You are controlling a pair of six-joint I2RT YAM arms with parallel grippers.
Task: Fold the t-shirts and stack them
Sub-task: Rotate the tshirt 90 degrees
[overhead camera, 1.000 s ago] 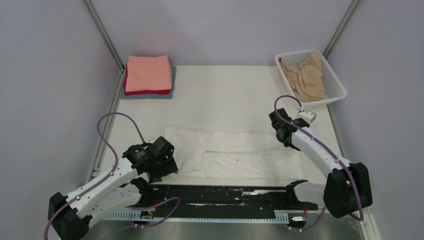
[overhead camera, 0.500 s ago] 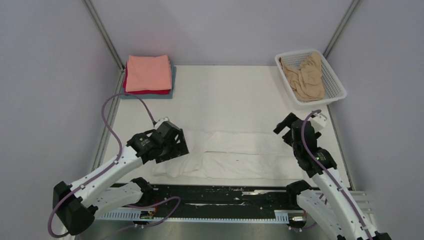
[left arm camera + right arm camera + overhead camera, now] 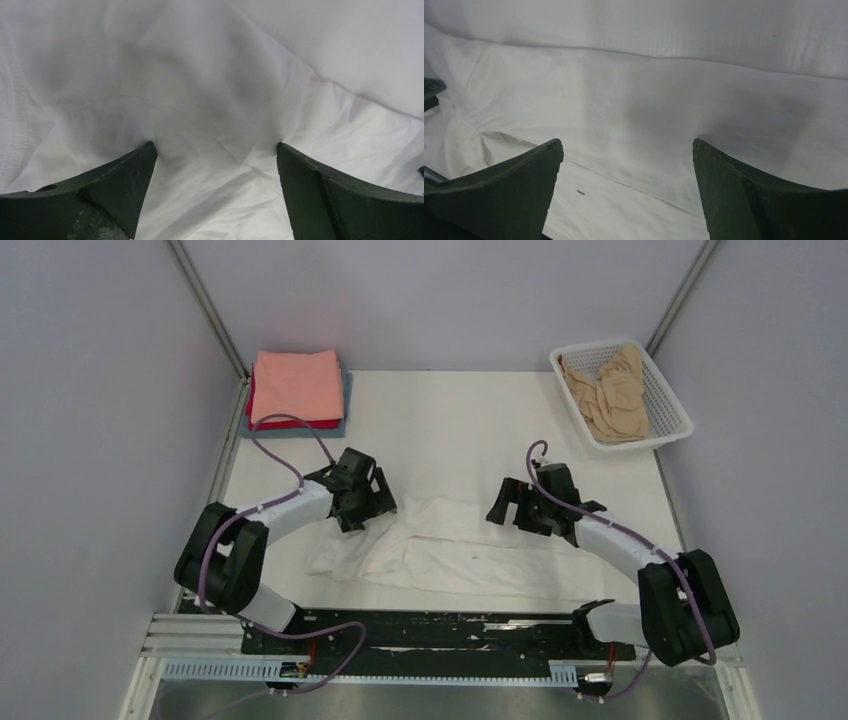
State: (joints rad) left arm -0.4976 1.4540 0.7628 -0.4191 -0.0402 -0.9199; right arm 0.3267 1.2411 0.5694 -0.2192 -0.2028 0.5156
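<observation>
The left gripper stands with its jaws wide apart, nothing between them, tips down on the far left part of the white t-shirt. The right gripper is spread just as wide and is empty too, over the shirt's far edge. From the wrist views the fingertips seem to touch the cloth, though pressing or only grazing I cannot tell.

A second ago both arms were out at the shirt's two ends. They have since swung inward and now face each other across its middle. The left end, flat before, has drawn in and lies rumpled. I judge this as the start of turning the shirt on the table, with the open grippers dragging it.

The shirt's near edge lies close to the black rail, so the turn has little room that way. Beyond it the table is open up to the folded stack in the far left corner: salmon-pink shirt over red shirt over grey-blue shirt. The tan shirt waits crumpled in the basket at far right, well apart from both arms
</observation>
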